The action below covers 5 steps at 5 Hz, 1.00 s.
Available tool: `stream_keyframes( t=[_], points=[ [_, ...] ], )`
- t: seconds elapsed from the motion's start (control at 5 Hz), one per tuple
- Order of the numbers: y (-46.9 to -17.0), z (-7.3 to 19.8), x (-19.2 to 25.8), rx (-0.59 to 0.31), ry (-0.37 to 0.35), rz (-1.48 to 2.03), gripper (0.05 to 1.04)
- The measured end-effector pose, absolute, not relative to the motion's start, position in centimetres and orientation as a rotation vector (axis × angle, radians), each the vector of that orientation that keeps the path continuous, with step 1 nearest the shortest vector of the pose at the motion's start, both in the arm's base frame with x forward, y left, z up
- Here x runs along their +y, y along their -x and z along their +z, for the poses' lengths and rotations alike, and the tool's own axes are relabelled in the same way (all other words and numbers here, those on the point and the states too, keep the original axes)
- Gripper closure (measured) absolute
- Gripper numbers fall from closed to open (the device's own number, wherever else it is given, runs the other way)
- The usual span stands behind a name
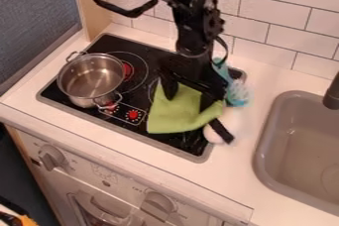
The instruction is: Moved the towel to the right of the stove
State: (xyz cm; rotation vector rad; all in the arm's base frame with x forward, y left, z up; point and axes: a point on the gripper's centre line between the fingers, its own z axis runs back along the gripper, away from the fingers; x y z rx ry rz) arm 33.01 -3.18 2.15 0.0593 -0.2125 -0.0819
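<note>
The end effector [189, 101] is spread wide at the green towel [173, 116], which lies beneath it on the stove [147, 137]. In view, the metal pot [86, 79] sits to its left.

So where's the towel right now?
In the camera view, the green towel is on the right half of the stove, right of the pot, under the gripper.

No word, brand or number is clear enough to read. Tiny printed marks stand on the pale front panel [126, 184], beside the left knob [51, 157] and the right knob [159, 202], with more between these 2. On the black stove [151, 56], fine pale marks sit around the red dials [134, 115], also too small to make out.
</note>
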Motion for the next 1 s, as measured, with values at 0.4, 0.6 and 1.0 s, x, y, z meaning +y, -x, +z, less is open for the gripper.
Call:
stream_keyframes(
  t=[0.4, 0.6, 1.0],
  points=[
    [-32.5, 2.6, -3.3, -0.22, -0.067, -0.083, 0.084],
    [-32.8, 3.5, -2.5, -0.248, -0.075, -0.063, 0.084],
    [-33.2, 7.7, -1.0, -0.351, -0.081, 0.015, 0.084]
  ],
)
